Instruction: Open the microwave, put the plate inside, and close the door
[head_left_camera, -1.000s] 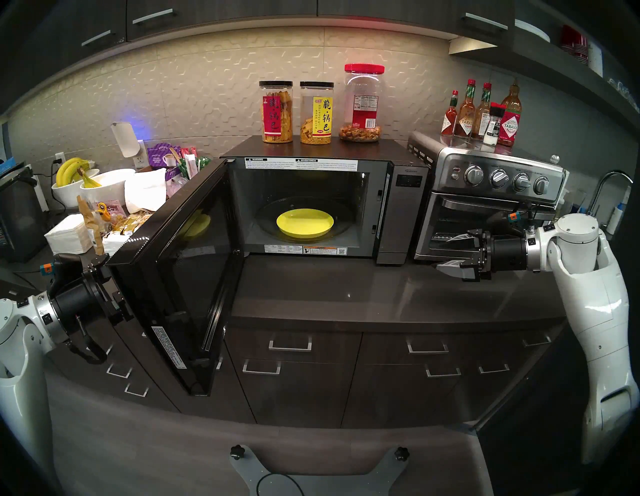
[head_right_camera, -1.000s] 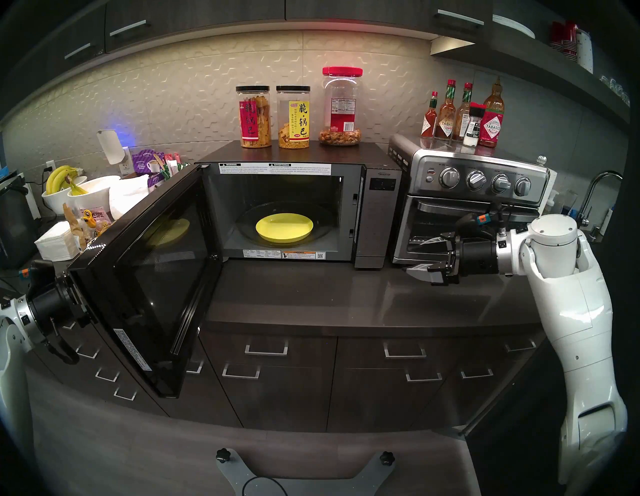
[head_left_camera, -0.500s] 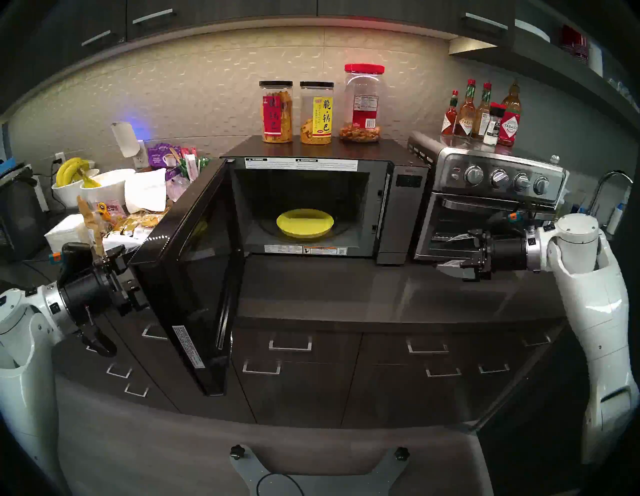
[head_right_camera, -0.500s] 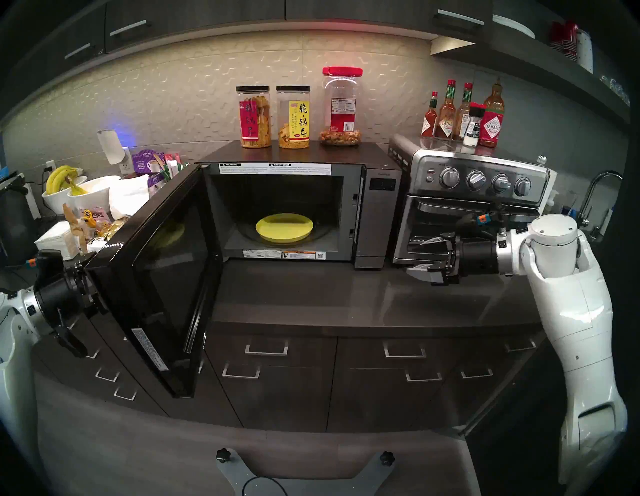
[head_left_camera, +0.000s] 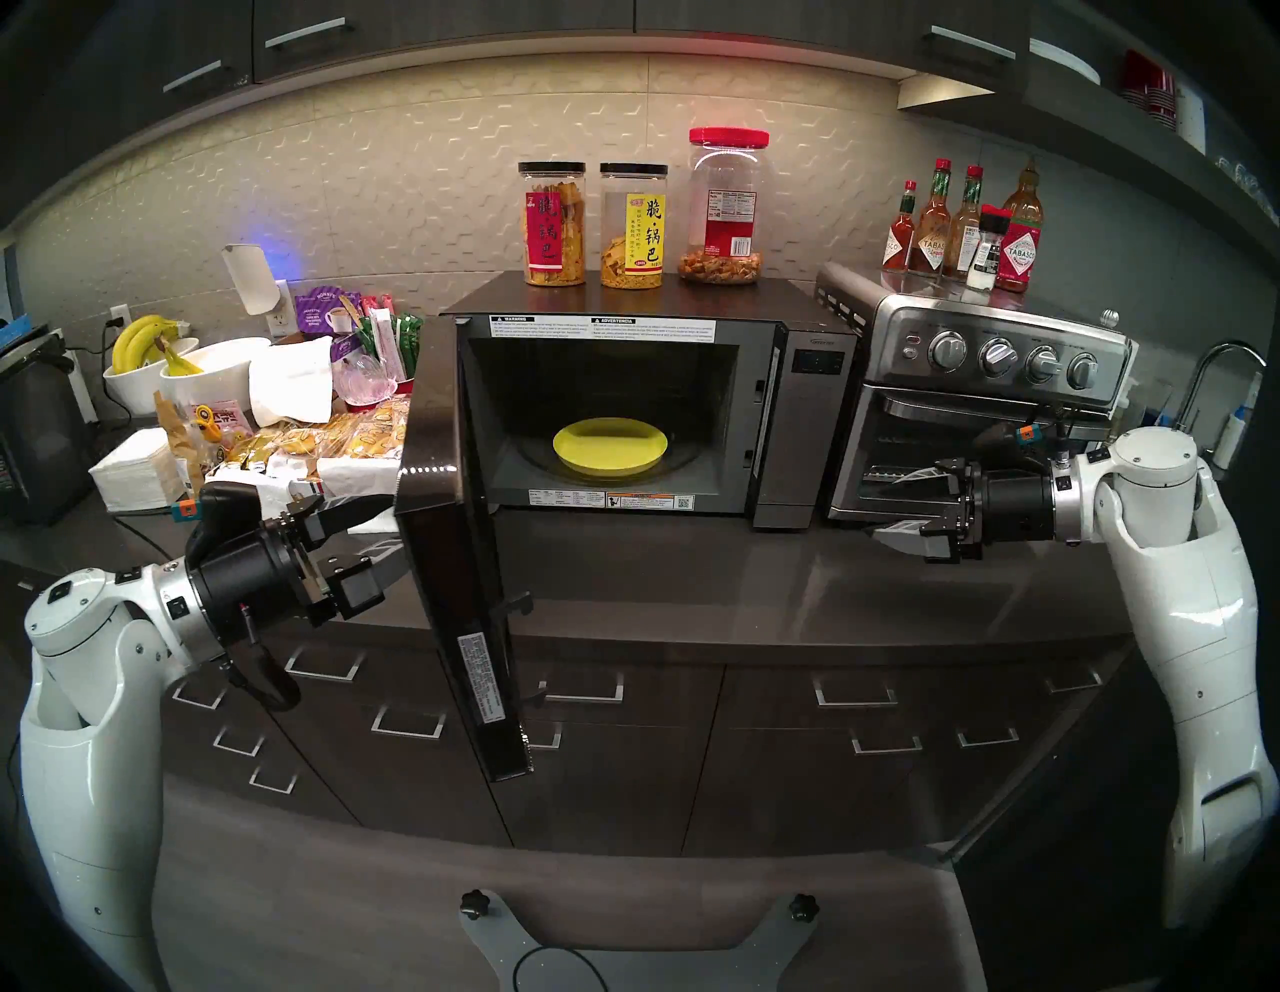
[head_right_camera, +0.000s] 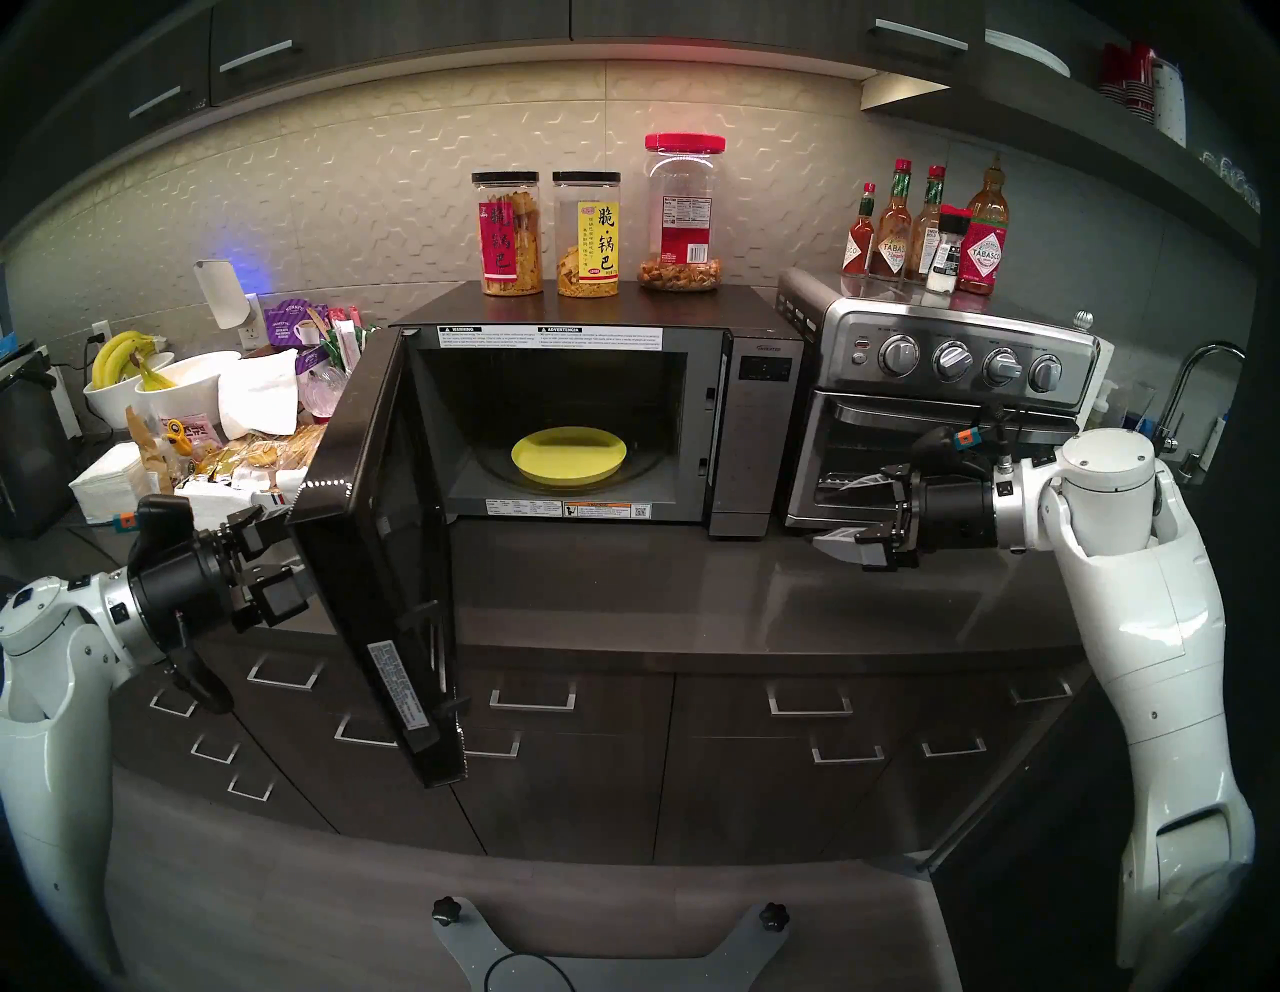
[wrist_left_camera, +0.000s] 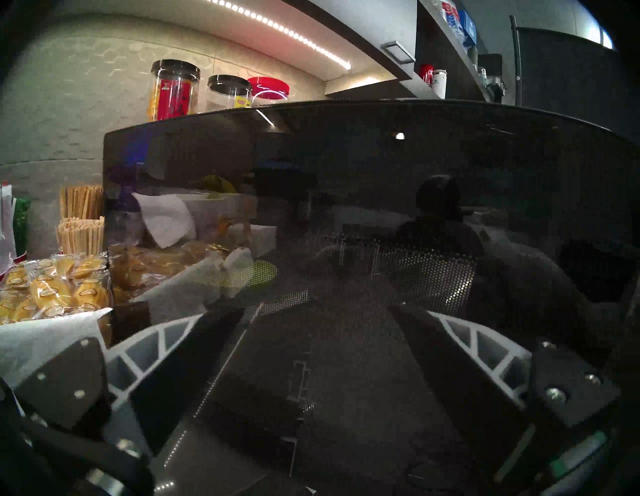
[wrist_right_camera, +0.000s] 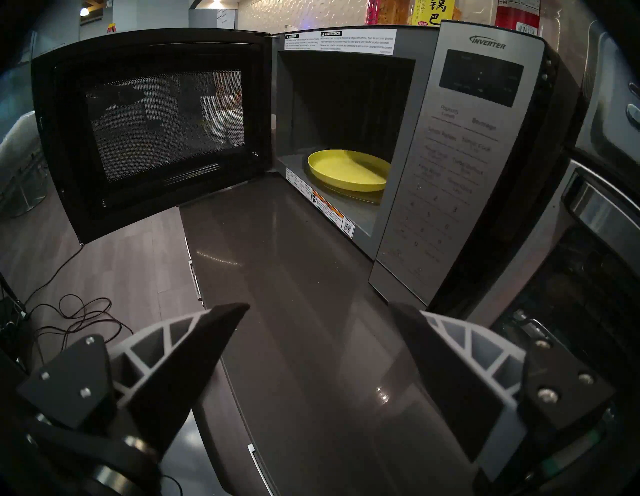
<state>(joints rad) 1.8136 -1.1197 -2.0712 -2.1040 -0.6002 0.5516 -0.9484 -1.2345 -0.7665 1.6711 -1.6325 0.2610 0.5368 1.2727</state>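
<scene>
I am watching the left gripper (head_left_camera: 388, 537) pressing its spread, empty fingers against the glossy outer face of the door (head_left_camera: 454, 554), out beyond the front edge of the counter (head_left_camera: 692, 589) at its left end. In the left wrist view the two fingertips (wrist_left_camera: 221, 318) are sitting right at the dark glass, though I cannot tell whether they are truly touching it. A second ago that door was hanging wide, swung far back to the left; now it is standing roughly square to the microwave (head_left_camera: 796, 415), so the closing sweep is about half done, in my judgement. The cavity light has also gone dark since then. Along the right end of the counter, the right gripper (head_left_camera: 900, 509) is idling with its fingers wide apart and nothing between them, parked in front of the toaster oven (head_left_camera: 983, 360), just as it was. Farther back, the plate (head_left_camera: 609, 447) is lying flat on the glass turntable (head_left_camera: 686, 443) inside, unmoved, so only the last push of the door remains, I think.
</scene>
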